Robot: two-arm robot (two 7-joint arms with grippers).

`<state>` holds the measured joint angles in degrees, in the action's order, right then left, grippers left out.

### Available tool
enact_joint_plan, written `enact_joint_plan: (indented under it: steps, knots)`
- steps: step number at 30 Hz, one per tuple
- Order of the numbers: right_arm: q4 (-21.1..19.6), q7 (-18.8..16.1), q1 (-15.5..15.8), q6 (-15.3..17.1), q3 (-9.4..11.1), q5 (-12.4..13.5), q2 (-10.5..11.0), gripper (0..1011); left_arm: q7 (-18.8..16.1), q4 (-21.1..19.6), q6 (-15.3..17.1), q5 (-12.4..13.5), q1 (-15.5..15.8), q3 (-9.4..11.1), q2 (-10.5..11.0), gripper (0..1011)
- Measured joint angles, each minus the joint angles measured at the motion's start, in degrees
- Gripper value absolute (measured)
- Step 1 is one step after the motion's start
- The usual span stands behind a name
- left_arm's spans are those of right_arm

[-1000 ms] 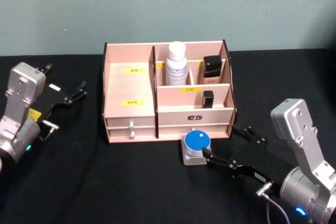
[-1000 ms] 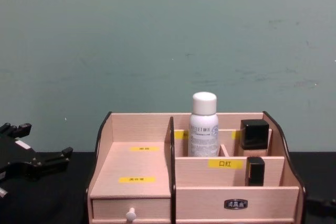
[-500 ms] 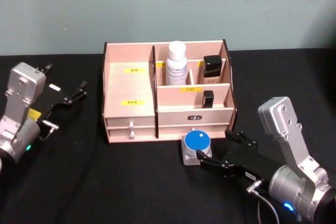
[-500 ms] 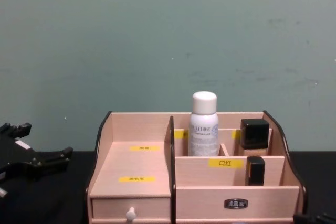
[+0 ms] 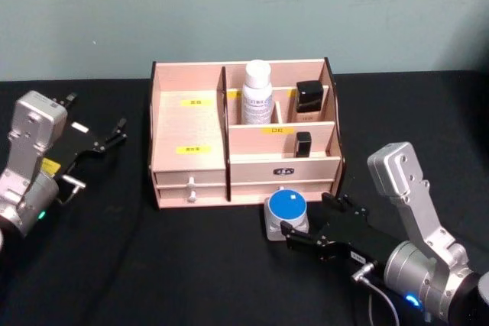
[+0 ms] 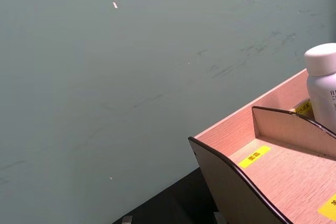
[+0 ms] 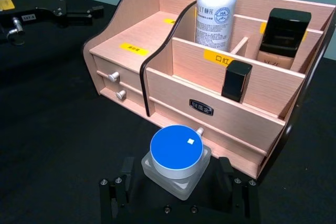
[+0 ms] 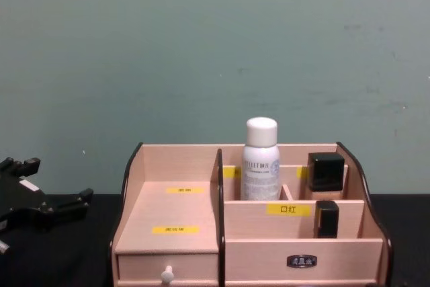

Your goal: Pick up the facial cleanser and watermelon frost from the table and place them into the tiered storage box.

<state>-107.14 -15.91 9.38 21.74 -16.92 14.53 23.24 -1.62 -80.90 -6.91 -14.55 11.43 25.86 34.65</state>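
One task item sat on the black tabletop (image 5: pixel 191 265): a translucent square jar with a round blue lid (image 7: pixel 176 161), just in front of the light wooden tiered storage box (image 5: pixel 189 124) with dark curved side edges, close to a white drawer knob (couldn't tell whether it was the cleanser or the watermelon frost). Right gripper (image 5: pixel 307 216) was low at the table, jaws wide open and straddling the jar's near half, with no pad contact visible in the right wrist view. Step in hand, as I read it, was the grasp. To do it well I'd ease forward only until the pads cover the middle of the square body, below the lid. I'd hold them square to the flat sides so the jar doesn't twist on closing. There was little room ahead, so any overshoot would shove the jar into the box front. Close evenly, then lift straight up far enough to clear the front wall before moving over. A tall white bottle with a white cap (image 5: pixel 257 91) and a black-capped flask (image 5: pixel 309 99) stood in the back compartments, and a small black stick (image 5: pixel 303 143) in the middle one. The bare left tier looked the easiest drop. Left gripper (image 5: pixel 97 114) was parked well to the box's left, fingers apart, holding nothing.
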Motion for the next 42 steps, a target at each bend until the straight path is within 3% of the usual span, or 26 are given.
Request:
enact_joint_plan:
  steps: [19, 42]
  knots:
    - [2.96, -0.19, -2.17, -1.06, -1.86, -2.20, -1.08, 1002, 0.00, 0.00, 0.00, 0.00, 0.00, 0.00, 0.00, 1001]
    - [4.93, -0.52, -3.34, -1.46, -2.54, -3.28, -2.30, 1003, 0.00, 0.00, 0.00, 0.00, 0.00, 0.00, 0.00, 1001]
